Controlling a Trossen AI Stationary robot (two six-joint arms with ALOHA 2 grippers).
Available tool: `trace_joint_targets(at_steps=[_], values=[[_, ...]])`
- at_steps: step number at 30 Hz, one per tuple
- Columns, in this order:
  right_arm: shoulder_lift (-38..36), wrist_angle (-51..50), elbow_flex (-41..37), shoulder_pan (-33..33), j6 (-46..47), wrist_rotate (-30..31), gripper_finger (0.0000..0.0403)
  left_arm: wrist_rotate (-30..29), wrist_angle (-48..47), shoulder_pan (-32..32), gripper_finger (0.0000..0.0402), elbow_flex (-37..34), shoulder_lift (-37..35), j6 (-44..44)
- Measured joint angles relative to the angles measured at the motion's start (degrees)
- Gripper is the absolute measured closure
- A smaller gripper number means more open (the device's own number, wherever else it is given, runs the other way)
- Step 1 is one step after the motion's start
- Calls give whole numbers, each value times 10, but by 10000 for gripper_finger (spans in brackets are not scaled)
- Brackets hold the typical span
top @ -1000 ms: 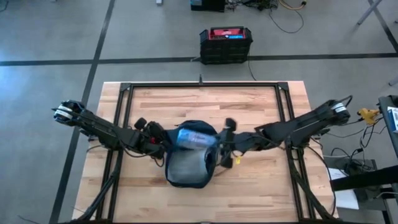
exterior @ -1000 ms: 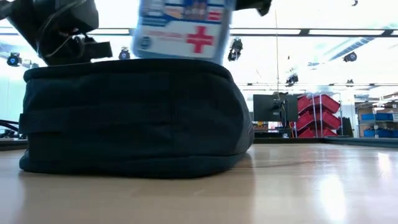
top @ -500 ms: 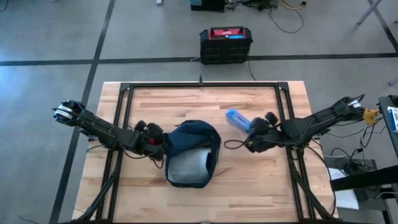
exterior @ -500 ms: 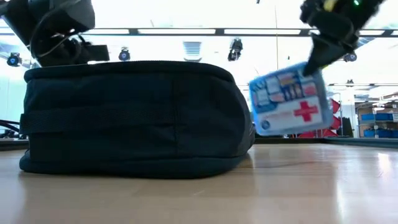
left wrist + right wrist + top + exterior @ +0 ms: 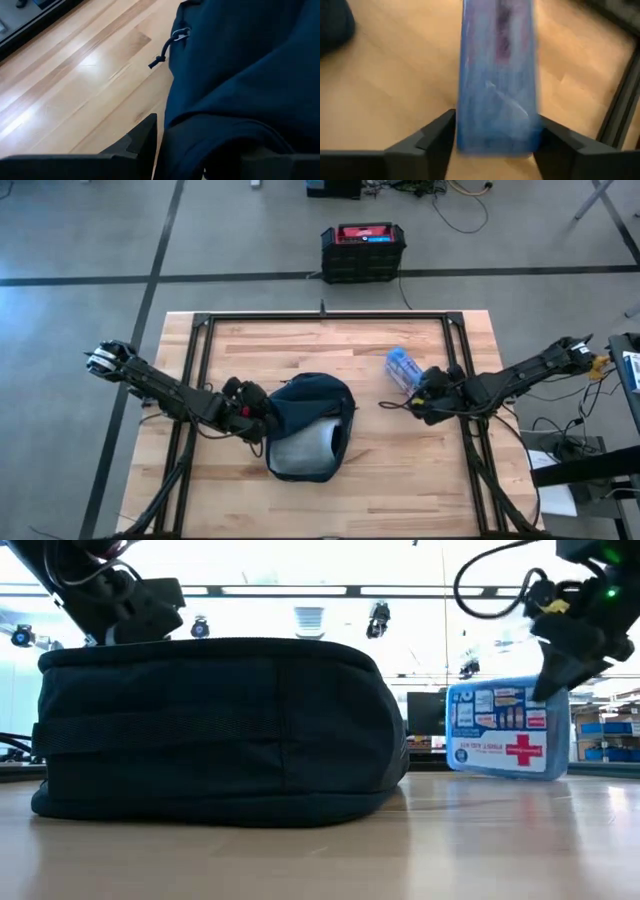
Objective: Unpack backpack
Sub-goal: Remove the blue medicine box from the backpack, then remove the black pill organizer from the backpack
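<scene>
Wood-plank counter (image 5: 300, 500) carries the backpack (image 5: 308, 435), a rounded, soft navy fabric shell lying flat near the centre. Left pincer (image 5: 262, 418) pinches the fabric at the backpack's left edge, fingers narrow around a fold. Right pincer (image 5: 420, 388) straddles a flat blue plastic first-aid kit (image 5: 506, 729) resting on the counter, right of the backpack and apart from it; fingers (image 5: 437, 137) flank the kit's sides, but contact cannot be told.

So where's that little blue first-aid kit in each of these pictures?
High view: the first-aid kit lies on the table right of the backpack, at the right gripper.
Low view: the kit is at right, on the table.
Left wrist view: not in it; only the backpack.
Right wrist view: centre, between the fingers.
Shared landmark: the backpack.
</scene>
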Motion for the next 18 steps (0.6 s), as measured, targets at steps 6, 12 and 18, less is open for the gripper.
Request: trace_joint_targets(at_steps=[6, 12, 18], values=[[-1, -7, 14, 0, -6, 6, 88, 0, 3, 0, 283, 0, 0, 0], [-1, -29, 33, 0, -11, 9, 85, -2, 9, -1, 283, -2, 3, 0], [-1, -47, 70, 0, -43, 26, 102, -2, 11, -1, 283, -3, 5, 0]])
